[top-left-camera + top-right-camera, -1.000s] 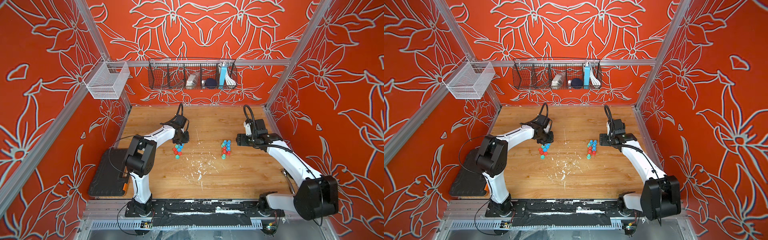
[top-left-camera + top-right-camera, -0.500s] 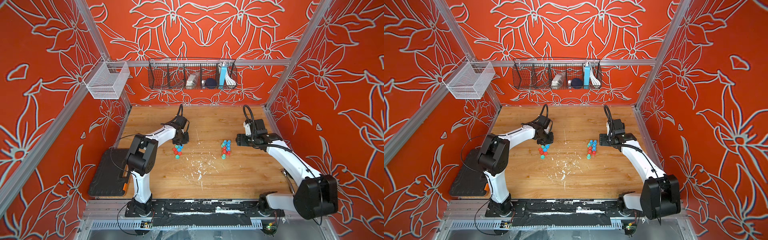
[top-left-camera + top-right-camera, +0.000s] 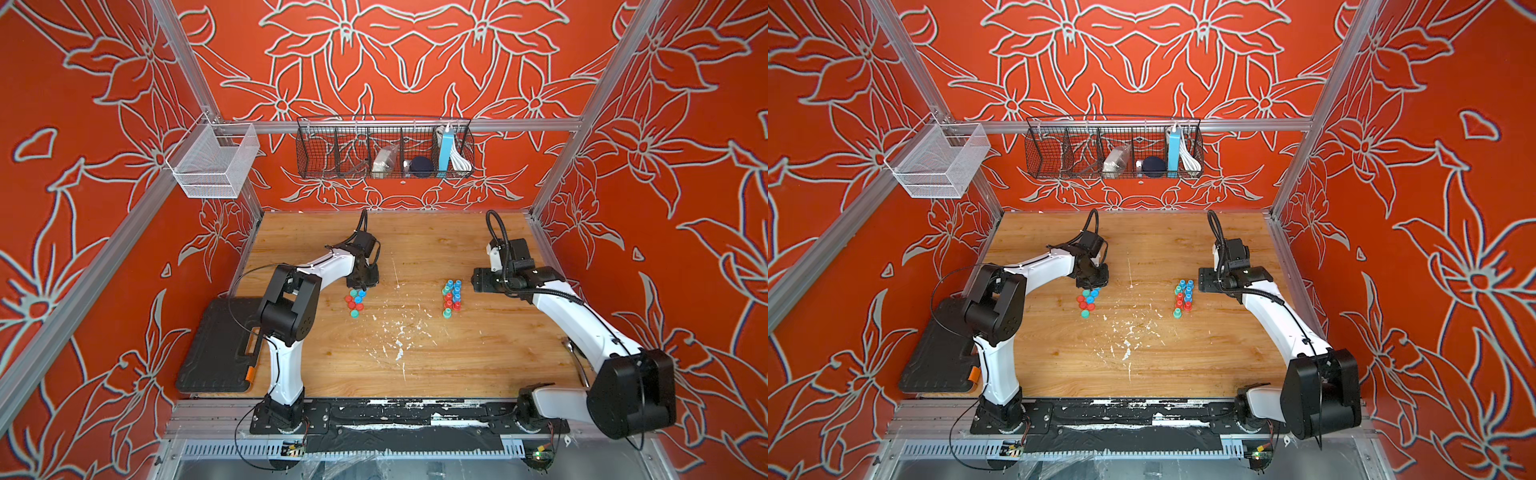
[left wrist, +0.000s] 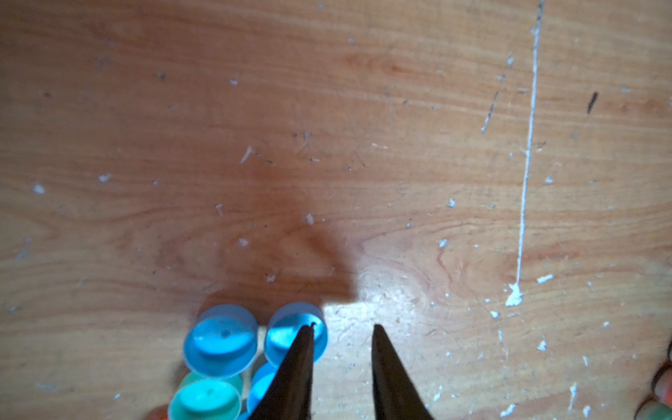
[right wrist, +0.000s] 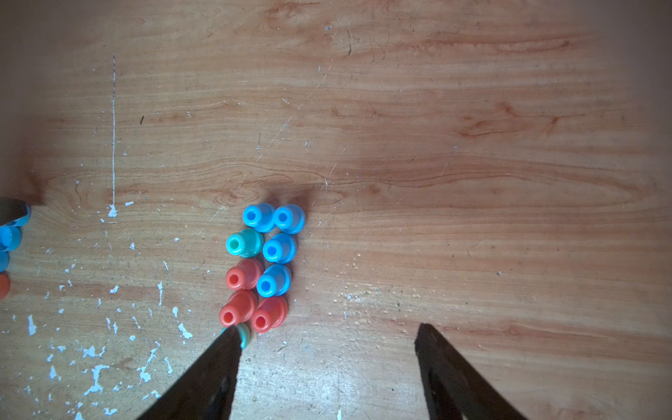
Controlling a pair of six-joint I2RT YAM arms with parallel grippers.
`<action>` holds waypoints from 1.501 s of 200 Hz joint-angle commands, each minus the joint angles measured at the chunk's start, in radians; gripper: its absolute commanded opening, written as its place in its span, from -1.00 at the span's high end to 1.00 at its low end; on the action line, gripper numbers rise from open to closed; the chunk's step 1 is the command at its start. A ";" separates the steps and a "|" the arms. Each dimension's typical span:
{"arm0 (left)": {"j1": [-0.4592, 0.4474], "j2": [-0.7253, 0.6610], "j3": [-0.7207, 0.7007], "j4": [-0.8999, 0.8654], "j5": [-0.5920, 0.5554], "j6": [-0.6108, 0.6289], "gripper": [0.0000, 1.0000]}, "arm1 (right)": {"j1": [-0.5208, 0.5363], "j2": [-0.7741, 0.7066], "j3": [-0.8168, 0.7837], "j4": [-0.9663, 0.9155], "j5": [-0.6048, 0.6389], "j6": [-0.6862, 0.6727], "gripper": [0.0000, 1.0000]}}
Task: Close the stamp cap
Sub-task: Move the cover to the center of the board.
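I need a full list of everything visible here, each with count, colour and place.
small plastic stamps: nine, four blue, three red, two teal, clustered on the table by the right gripper
round plastic caps: several, blue, teal, red, clustered at the left gripper
wooden table: one, light brown, white-flecked
black wire basket: one, back wall, holding oddments
white mesh basket: one, left wall
black case: one, table's left edge
left gripper: black, narrowly open, empty
right gripper: black, wide open, empty

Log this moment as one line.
left gripper narrowly open, empty, at caps | right gripper open wide, near stamps | nothing held
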 commanded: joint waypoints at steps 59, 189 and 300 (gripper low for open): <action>-0.006 0.005 -0.024 -0.006 -0.019 -0.011 0.44 | 0.005 0.012 -0.028 0.016 -0.020 0.018 -0.56; -0.047 0.063 0.003 -0.003 -0.002 -0.030 0.47 | 0.008 0.013 -0.025 0.001 -0.009 0.015 -0.53; -0.149 0.178 0.177 -0.052 -0.011 -0.061 0.46 | 0.014 -0.007 -0.026 -0.010 -0.006 0.029 -0.52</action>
